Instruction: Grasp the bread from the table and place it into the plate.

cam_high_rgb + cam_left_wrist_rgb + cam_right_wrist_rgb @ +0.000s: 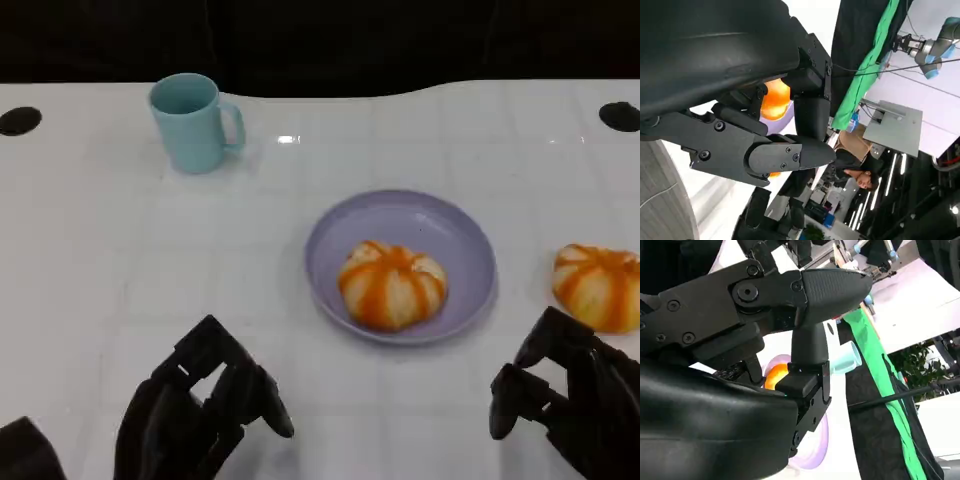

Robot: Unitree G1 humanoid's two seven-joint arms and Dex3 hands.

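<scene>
One orange-striped bread bun (pixel 392 285) already sits in the lavender plate (pixel 470 240), near its middle. A second bun (pixel 598 287) of the same kind lies on the white table (pixel 120 250), well apart from the plate on the robot's right. So the task looks partly done: one bun is placed, and the other is left to pick up, if it counts. The right hand (pixel 570 400) hovers just beside that loose bun, fingers nearly closed, holding nothing. The left hand (pixel 205 410) hovers near the table's front edge, also nearly closed and empty. A light blue mug (pixel 193 122) stands far back on the left.
</scene>
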